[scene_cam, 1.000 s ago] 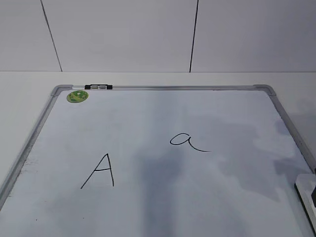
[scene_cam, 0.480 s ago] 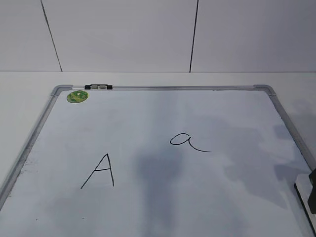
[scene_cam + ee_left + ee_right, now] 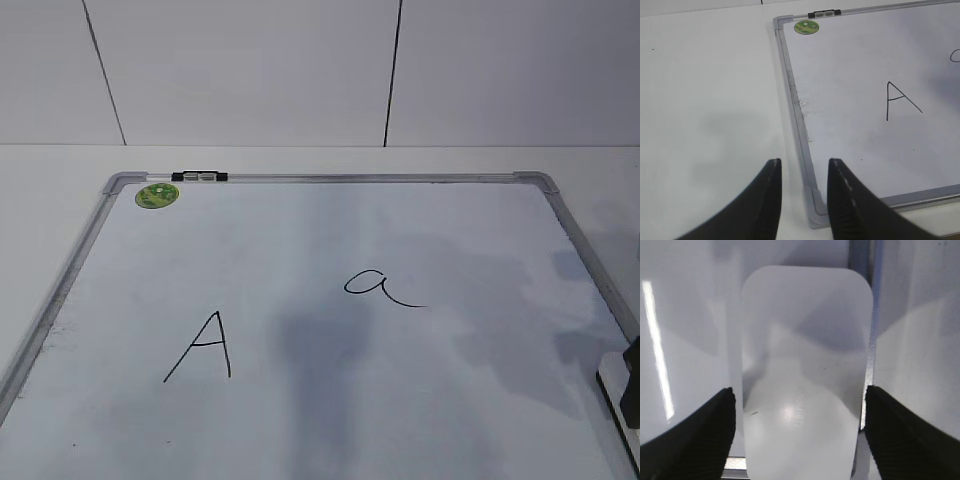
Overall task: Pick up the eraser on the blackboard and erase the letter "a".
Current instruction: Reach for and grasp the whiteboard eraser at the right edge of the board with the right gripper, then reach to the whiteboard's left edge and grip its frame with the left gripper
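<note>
The blackboard [image 3: 300, 240] lies flat on the table, a white board in a silver frame. The letter "a" [image 3: 375, 285] is drawn right of its middle. The eraser [image 3: 612, 382] lies at the board's right edge, half out of the exterior view. In the right wrist view the eraser [image 3: 805, 340] fills the middle. My right gripper [image 3: 799, 390] is open, with one dark finger on each side of the eraser and a small gap on the left. My left gripper [image 3: 805, 162] is open and empty above the board's near left corner [image 3: 815, 210].
A capital "A" [image 3: 205, 345] is drawn left of the "a". A green sticker [image 3: 157, 195] and a small black-and-white clip [image 3: 199, 177] sit at the far left corner. Bare white table [image 3: 710, 100] lies left of the board. A wall stands behind.
A dark finger of my right gripper has come into the exterior view at the right edge, over the eraser. The shadows on the board have shifted. The eraser has not moved.
</note>
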